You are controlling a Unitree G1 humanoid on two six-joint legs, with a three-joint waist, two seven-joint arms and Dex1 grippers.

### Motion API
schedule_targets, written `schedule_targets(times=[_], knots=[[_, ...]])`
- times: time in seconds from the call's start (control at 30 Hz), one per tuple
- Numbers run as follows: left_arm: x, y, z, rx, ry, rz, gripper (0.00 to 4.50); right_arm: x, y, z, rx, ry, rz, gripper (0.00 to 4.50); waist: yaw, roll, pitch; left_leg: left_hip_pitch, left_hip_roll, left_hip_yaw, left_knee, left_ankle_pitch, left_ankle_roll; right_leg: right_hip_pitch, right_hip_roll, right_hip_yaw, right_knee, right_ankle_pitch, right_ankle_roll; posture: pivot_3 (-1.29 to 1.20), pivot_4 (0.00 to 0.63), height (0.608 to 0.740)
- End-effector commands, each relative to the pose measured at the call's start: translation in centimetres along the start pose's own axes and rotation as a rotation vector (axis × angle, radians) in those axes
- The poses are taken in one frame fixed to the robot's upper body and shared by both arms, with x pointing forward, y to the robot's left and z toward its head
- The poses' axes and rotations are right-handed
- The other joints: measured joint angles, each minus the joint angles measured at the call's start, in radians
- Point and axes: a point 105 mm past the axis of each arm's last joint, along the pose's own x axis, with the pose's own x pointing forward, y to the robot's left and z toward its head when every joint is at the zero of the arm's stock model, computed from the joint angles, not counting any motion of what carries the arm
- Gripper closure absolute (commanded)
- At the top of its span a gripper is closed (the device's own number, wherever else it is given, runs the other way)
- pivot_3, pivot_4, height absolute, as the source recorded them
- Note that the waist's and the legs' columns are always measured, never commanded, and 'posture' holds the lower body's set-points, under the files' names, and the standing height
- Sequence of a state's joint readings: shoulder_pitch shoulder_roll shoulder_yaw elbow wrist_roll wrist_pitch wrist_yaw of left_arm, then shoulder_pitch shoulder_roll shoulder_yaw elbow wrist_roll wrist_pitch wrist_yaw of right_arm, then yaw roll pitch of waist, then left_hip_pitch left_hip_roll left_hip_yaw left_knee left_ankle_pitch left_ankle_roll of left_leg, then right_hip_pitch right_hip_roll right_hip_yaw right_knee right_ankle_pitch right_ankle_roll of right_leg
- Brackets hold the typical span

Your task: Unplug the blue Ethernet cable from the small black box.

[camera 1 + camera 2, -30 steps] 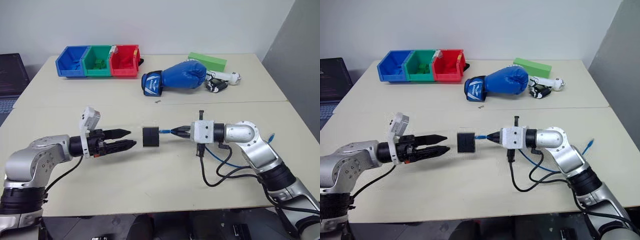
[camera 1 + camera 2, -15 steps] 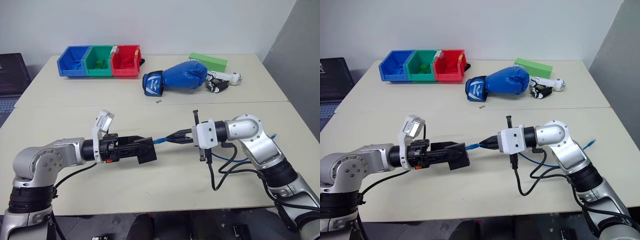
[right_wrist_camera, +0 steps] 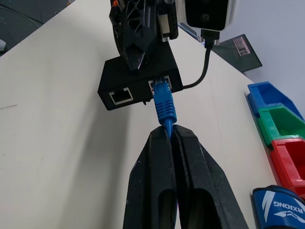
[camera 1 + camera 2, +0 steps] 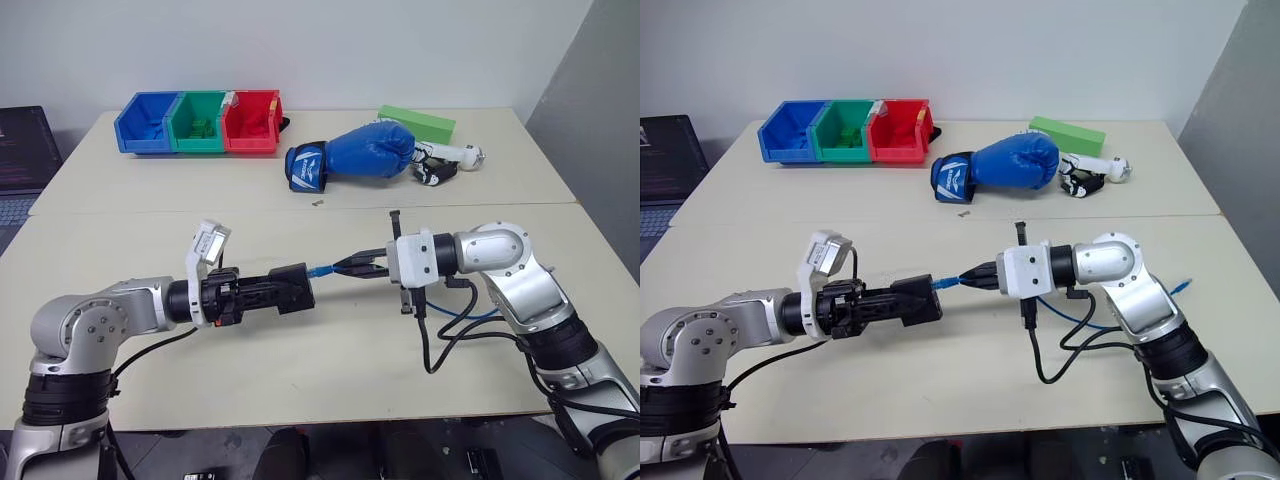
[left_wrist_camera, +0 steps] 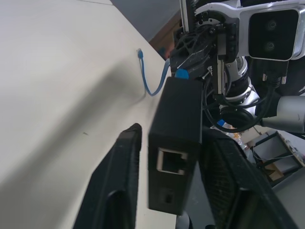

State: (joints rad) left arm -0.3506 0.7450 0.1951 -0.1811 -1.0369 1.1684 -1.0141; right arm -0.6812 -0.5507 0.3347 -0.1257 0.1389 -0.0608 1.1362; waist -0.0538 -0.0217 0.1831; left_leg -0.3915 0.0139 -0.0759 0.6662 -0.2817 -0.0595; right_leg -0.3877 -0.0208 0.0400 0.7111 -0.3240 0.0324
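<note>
Right wrist view: right gripper (image 3: pixel 170 136) is pinching the blue cable (image 3: pixel 164 104), still plugged into the black box (image 3: pixel 138 78), which the left gripper (image 4: pixel 268 290) is clamping above the table's (image 4: pixel 300 370) near middle.

Beige table (image 4: pixel 300 370) with bins (image 4: pixel 196 122), boxing glove (image 4: pixel 352 153), green block (image 4: pixel 417 122).

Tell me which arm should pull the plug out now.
Probably right: its fingers already pinch the blue Ethernet cable just behind the plug, while the left gripper steadies the small black box.
</note>
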Motion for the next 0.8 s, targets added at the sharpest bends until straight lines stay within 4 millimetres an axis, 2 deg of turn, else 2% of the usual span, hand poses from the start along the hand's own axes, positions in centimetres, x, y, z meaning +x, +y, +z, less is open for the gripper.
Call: schedule_targets(times=[0.03,0.1,0.3,0.4,0.5,0.63,0.8], knots=[[0.1,0.1,0.2,0.020,-0.008,0.004,3.68,-0.2,-0.2,1.9,-0.072,-0.042,0.000,4.50,0.000,0.000,0.000,0.000,0.000,0.000,0.000,0.000,0.000,0.000,0.000,0.000,0.000,0.000,0.000,0.00,0.150,0.740],[0.1,0.1,0.3,0.022,-0.008,0.005,3.72,-0.1,0.4,1.9,-0.085,-0.033,0.032,4.50,0.000,0.000,0.000,0.000,0.000,0.000,0.000,0.000,0.000,0.000,0.000,0.000,0.000,0.000,0.000,0.00,0.150,0.740],[0.2,0.0,0.1,0.077,0.044,-0.007,3.72,-0.5,1.7,2.6,0.030,-0.063,0.105,3.10,0.001,0.000,0.000,0.000,0.000,-0.001,0.000,0.000,0.000,0.000,0.000,0.000,0.000,0.000,0.000,0.00,0.150,0.740],[0.3,-0.1,-0.2,0.139,0.103,-0.027,3.72,-1.2,1.5,3.3,0.226,-0.103,0.109,2.46,0.002,0.000,0.000,0.000,0.000,0.000,0.000,0.000,0.000,0.000,0.000,0.000,0.000,0.000,0.000,0.00,0.150,0.740],[0.7,-0.5,-0.8,0.234,0.183,-0.064,3.72,-1.3,1.0,3.5,0.508,-0.166,0.062,1.81,0.003,0.000,0.000,0.000,0.000,-0.001,0.000,0.000,0.000,0.000,0.000,0.000,0.000,0.000,0.000,0.00,0.150,0.740],[0.9,-0.7,-1.1,0.350,0.237,-0.097,3.72,-1.1,1.5,3.1,0.743,-0.178,0.059,1.77,0.004,0.000,0.000,0.000,0.000,-0.001,-0.001,0.000,0.000,0.000,0.000,0.001,-0.001,0.000,0.000,0.00,0.150,0.740],[1.3,-1.0,-0.3,0.426,0.212,-0.121,3.72,0.0,1.6,2.1,0.980,-0.210,-0.029,1.77,0.004,0.000,0.000,-0.001,0.000,-0.001,-0.001,0.000,0.000,0.000,0.000,0.001,-0.002,0.000,0.000,0.00,0.150,0.740]])
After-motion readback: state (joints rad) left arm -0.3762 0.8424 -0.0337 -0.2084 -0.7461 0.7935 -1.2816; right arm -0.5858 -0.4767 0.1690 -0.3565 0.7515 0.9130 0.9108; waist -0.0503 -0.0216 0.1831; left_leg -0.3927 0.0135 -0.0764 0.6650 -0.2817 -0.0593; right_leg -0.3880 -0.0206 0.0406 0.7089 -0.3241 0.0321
